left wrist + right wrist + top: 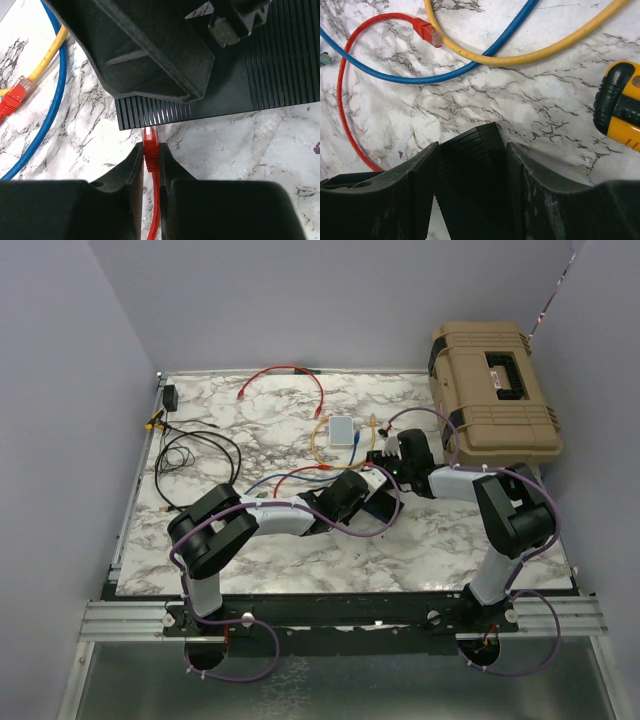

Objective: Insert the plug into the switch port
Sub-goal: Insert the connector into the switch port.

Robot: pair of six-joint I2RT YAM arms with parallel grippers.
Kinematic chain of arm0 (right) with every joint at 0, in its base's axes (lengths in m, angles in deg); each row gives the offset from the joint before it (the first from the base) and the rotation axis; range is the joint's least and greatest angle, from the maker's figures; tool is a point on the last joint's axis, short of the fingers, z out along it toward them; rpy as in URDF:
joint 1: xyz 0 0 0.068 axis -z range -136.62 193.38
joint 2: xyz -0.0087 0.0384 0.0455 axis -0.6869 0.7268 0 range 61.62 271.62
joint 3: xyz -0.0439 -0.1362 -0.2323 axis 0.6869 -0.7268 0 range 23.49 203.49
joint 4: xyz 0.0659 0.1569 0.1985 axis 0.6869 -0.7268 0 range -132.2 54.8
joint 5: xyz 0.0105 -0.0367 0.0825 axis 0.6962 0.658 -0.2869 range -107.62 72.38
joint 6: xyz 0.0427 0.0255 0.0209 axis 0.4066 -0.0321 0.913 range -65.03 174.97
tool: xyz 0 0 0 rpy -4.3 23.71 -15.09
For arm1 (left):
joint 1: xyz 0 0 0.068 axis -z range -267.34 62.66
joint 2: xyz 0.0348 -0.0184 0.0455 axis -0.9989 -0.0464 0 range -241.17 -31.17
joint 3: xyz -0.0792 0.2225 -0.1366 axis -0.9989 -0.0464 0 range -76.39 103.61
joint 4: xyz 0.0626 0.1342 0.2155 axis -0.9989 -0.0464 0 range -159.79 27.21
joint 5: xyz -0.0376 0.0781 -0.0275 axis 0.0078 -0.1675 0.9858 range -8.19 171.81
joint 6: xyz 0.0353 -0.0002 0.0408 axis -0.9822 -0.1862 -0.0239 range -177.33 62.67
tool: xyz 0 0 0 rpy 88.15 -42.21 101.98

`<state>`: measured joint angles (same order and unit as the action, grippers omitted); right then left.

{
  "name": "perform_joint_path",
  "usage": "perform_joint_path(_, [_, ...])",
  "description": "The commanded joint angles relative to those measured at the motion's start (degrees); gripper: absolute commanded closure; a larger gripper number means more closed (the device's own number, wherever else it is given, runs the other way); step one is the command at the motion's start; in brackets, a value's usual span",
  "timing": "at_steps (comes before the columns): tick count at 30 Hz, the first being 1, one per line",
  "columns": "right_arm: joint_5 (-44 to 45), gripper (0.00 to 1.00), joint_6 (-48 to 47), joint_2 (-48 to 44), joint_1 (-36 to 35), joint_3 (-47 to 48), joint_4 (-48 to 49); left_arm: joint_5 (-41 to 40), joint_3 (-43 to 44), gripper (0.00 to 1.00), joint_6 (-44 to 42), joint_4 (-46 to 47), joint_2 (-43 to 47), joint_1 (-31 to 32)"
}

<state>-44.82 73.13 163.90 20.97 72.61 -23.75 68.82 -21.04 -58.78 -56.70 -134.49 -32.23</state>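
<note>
While the flat black switch (280, 65) lies near the middle of the marble table (260, 150), one corner of it lies between the fingers of the right gripper (472, 148), which are opening around its ribbed shell. The red plug (149, 136) is pinched just behind its head by the narrowly set fingers of the left gripper (151, 154). Its tip is seen touching the switch's long edge near a corner. Whether it has entered a socket cannot be told, since the port row is hidden in every view. The insertion is judged to be at the point of contact. A straight push along the plug's own axis is called for, with the plug level with the table and square to the edge, so that its clip is not jammed. The switch should be braced firmly against that push, lest it be slid toward the table's far edge. The blue cable (56, 100) and yellow cable (49, 54) lying beside the work are best left undisturbed.
</note>
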Motion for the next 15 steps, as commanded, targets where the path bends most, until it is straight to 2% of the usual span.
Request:
perform_joint_path(1, [2.2, 0.44, 0.8, -0.9, -3.6, -3.9, -9.5, 1.2, 0.5, 0.98, 1.3, 13.7, 0.2, 0.2])
perform_joint_path(8, [13.0, 0.41, 2.4, -6.0, -2.7, -7.6, -7.9, 1.0, -1.3, 0.82, 3.8, 8.1, 2.1, 0.3])
perform_joint_path(11, [15.1, 0.39, 2.9, -7.1, -2.1, -8.7, -7.0, 1.5, -0.3, 0.67, 4.6, 4.7, 3.5, 0.2])
perform_joint_path(15, [14.8, 0.38, 3.0, -6.4, -1.1, -8.1, -7.9, 2.4, -0.3, 0.57, 4.2, 1.6, 5.5, 0.2])
